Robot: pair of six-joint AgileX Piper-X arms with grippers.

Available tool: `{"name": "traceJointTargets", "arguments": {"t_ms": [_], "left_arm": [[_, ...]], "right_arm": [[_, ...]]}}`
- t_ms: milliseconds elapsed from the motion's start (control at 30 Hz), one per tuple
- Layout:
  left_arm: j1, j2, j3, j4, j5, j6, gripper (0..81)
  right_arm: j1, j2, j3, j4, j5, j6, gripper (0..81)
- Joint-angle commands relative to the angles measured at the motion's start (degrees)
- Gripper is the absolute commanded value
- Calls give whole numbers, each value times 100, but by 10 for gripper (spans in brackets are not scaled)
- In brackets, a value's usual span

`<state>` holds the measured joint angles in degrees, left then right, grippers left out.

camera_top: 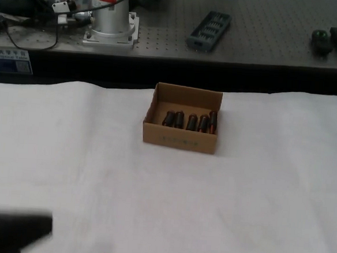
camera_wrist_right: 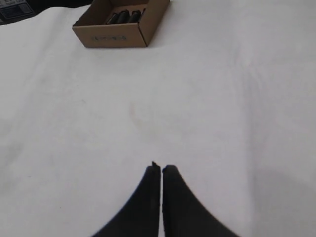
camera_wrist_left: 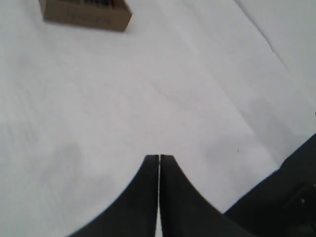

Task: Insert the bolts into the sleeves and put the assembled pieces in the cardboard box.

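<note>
The cardboard box point(camera_top: 181, 134) stands in the middle of the white cloth, open at the top. Several dark assembled pieces point(camera_top: 190, 121) lie side by side inside it. The left wrist view shows the box point(camera_wrist_left: 84, 14) far ahead of my left gripper point(camera_wrist_left: 159, 159), whose fingers are pressed together over bare cloth with nothing held. My right gripper point(camera_wrist_right: 161, 170) is shut too and holds nothing, with the box point(camera_wrist_right: 118, 25) and its pieces point(camera_wrist_right: 124, 16) well beyond it. A dark arm part point(camera_top: 11, 228) sits at the near left corner in the high view.
White cloth point(camera_top: 256, 202) covers the bench. Behind it a grey perforated table holds a metal column base point(camera_top: 111, 18), a dark blue tray point(camera_top: 209, 30), two dark green-capped items point(camera_top: 332, 40) and cables point(camera_top: 32, 4) at the back left.
</note>
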<state>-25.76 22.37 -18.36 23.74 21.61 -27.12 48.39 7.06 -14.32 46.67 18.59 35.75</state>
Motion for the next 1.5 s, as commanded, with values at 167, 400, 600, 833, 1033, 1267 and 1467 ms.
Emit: {"name": "traceJointTargets", "arguments": {"t_ms": [167, 400, 600, 833, 1033, 1267, 1467], "left_arm": [[-43, -381, 1528, -1763, 116, -1493, 6], [-43, -381, 1836, -1875, 57, -1418, 6], [-43, -370, 1836, -1095, -148, -1094, 6], [-43, -370, 1836, 165, -488, -845, 6], [-43, -370, 1836, 781, -869, -1022, 6], [-43, -370, 1836, 823, -1194, -1157, 6], [-43, -380, 1836, 1052, -1181, -1369, 6]], "right_arm": [[-29, -31, 467, -529, -103, 567, 19], [-29, -32, 1046, -1115, -431, 882, 19], [-29, -32, 1432, -1652, -538, 1600, 19], [-29, -16, 1432, -1091, -548, 1626, 19], [-29, -16, 1432, -1097, -522, 1558, 19], [-29, -16, 1432, -1097, -503, 1558, 19], [-29, -16, 1432, -1097, -503, 1558, 19]]}}
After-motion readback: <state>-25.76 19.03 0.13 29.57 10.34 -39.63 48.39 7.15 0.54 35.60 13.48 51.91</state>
